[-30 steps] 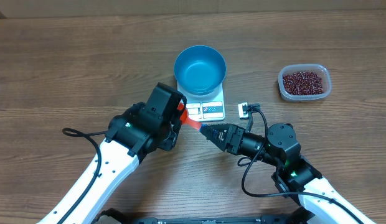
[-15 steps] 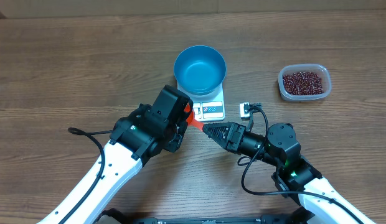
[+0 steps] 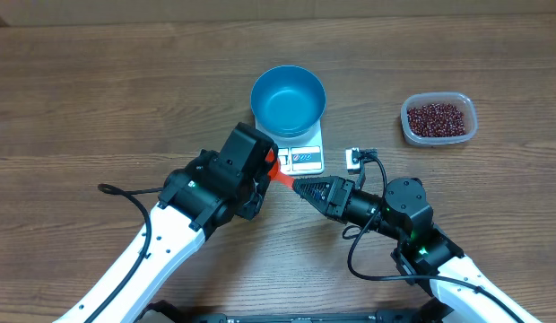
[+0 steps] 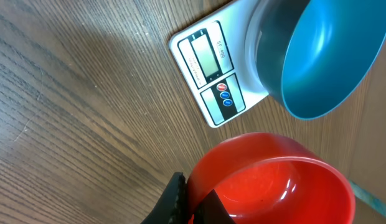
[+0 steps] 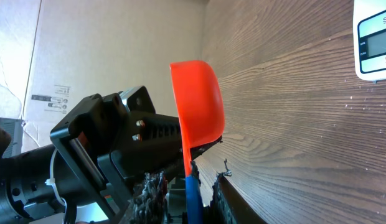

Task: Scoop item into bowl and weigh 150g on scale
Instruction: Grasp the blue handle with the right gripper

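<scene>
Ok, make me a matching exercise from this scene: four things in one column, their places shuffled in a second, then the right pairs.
Things
1. bowl
2. beans
3. scoop
4. scale

Places
A. in the tub
B. flat on the table
C. on the scale
D. in the left fingers

Pairs: 1-C, 2-A, 3-D, 4-B

1. L arm: glossy white tube link, 7 o'clock; boxy matte-blk wrist housing.
2. R arm: white link, 5 o'clock; blk round joint w/ green LED.
3. R gripper: blk, ribbed pads.
4. Thin blk cables loop off both arms.
</scene>
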You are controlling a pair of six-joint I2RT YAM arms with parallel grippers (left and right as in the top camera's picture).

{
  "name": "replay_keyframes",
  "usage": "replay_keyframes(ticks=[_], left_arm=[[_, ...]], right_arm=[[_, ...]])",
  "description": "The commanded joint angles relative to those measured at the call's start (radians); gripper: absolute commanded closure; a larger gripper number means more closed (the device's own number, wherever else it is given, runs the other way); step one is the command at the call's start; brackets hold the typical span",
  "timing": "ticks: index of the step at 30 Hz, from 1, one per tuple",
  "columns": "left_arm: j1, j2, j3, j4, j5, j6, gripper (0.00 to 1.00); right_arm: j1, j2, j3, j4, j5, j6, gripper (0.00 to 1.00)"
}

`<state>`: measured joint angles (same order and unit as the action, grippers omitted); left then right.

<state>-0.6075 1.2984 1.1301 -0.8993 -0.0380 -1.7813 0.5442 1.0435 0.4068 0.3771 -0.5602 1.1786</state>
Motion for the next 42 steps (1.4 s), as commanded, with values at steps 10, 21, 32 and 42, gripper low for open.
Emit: replay_keyframes(ticks=[10,21,32,42], left_arm=[[-0.035,0.004,-0.006,0.014,-0.014,-0.031,0.96],[-0.035,0.004,-0.006,0.014,-0.014,-0.033,0.96],[-0.035,0.004,-0.006,0.013,-0.013,-0.030,0.96],[-0.035,0.004,-0.006,0.006,-0.013,-0.019,0.79]], right_arm=[[0.006,0.002,0.020,0.011,0.006,0.004,0.78],[0.006,0.002,0.020,0.011,0.005,0.003,0.85],[0.006,0.002,0.020,0.010,-0.002,0.003,0.94],[0.006,0.002,0.020,0.010,0.007,-0.044,0.96]])
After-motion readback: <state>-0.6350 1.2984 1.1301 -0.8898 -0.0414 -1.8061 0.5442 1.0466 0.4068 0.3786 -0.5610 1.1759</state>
